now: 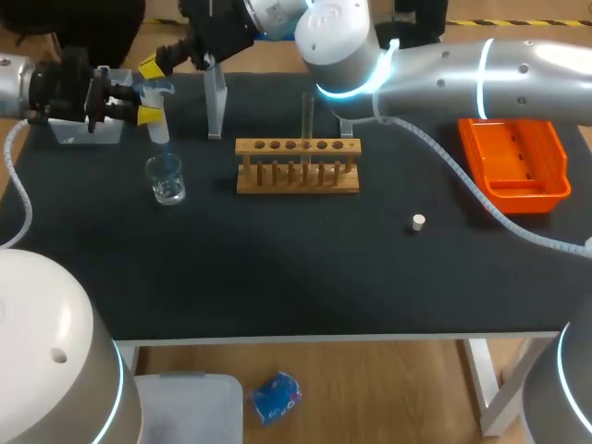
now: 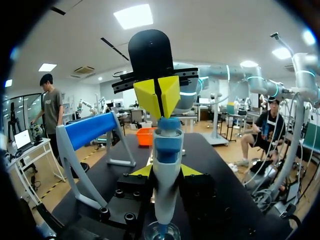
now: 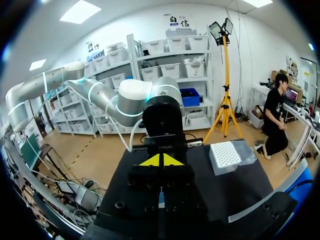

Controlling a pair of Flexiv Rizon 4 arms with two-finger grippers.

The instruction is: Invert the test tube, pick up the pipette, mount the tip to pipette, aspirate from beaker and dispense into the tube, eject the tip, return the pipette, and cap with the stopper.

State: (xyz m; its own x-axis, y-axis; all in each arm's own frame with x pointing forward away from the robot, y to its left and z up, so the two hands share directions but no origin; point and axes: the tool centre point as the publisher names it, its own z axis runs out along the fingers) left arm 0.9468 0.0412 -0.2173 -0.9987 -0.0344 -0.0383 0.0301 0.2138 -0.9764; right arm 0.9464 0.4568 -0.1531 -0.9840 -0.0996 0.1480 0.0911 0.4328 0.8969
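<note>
While left fingers (image 2: pixel 190 171) clamp pipette (image 2: pixel 166 165), right fingers (image 2: pixel 145 97) together above, beaker (image 2: pixel 173 233) half cropped.

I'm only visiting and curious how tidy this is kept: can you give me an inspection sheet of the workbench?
Surface: black table.
Job's things: pipette over beaker; tube upright in wooden rack; stopper lying loose; orange tray.
Clutter: nothing seen.
Grippers: left gripper shut on pipette; right gripper shut, tips at pipette's top.
Cables: white cable trails across table.
Surroundings: blue bag and plastic bin on floor; people and shelving in lab.
</note>
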